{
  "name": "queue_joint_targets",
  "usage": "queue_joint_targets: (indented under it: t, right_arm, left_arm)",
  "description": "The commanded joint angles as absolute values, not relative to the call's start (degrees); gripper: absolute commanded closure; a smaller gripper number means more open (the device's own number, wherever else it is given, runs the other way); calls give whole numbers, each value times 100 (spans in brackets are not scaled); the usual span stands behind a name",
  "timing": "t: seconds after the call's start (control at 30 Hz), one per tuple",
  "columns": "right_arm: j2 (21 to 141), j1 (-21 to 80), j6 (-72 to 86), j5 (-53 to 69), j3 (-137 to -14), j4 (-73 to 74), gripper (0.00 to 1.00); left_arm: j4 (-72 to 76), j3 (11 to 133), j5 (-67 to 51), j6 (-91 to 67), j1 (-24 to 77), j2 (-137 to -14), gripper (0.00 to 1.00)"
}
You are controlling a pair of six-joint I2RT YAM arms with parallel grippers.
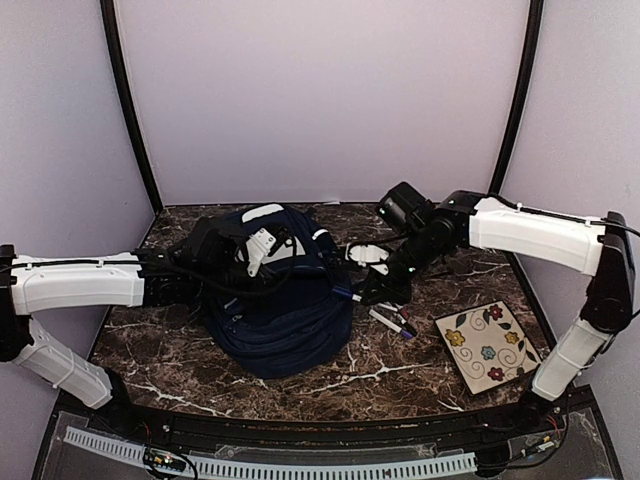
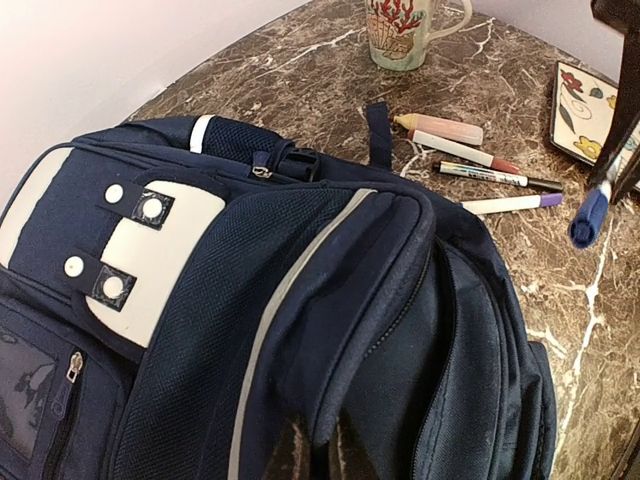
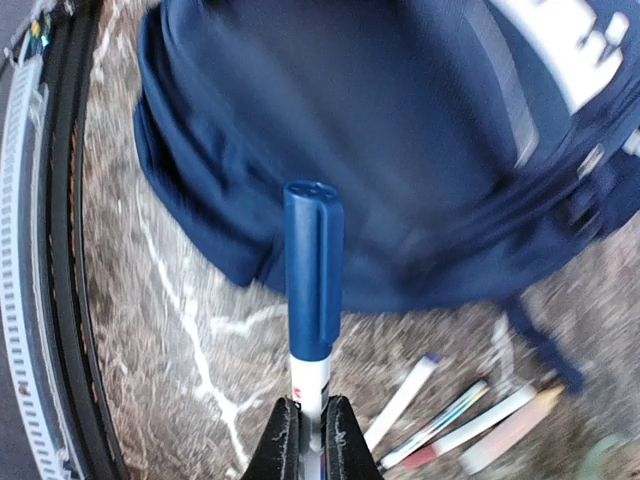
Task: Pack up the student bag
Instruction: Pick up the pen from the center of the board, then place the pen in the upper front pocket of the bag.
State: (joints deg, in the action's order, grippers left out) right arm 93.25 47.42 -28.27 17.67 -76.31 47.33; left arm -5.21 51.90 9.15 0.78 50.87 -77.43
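Observation:
The student bag (image 1: pixel 285 310), navy with a white slotted patch (image 2: pixel 150 260), lies at the table's centre. My left gripper (image 2: pixel 320 455) is shut on the fabric edge of a bag pocket's opening (image 2: pixel 390 300), holding it up so the zip gapes. My right gripper (image 3: pixel 312 430) is shut on the white barrel of a blue-capped marker (image 3: pixel 312 270). The marker hangs above the table just right of the bag (image 3: pixel 380 130), with its cap (image 2: pixel 590 215) pointing toward the bag. In the top view this gripper (image 1: pixel 365 292) sits at the bag's right side.
Several pens and markers (image 2: pixel 490 175) lie on the marble right of the bag, among them a pink one (image 2: pixel 440 127). A patterned mug (image 2: pixel 400 30) stands behind them. A flowered square tile (image 1: pixel 487 345) lies at the front right.

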Motion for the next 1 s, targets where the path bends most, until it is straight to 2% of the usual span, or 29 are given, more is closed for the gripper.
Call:
queue_joint_targets:
  t: [0.0,0.67,0.97]
  right_arm:
    - [9335,4982,-3233,1746,-8449,4599,100]
    - [10288,6435,-5006,-1032,-8748,2600,100]
    - [11221,6663,-5626,-1611,-9173,1411,100]
  left_arm:
    - [-6,5332,409,80,5054,-7462,100]
    - [-349,5566,194,-117,4846,-6562,100]
    - [-369,5537,181,-169,4810,-6341,100]
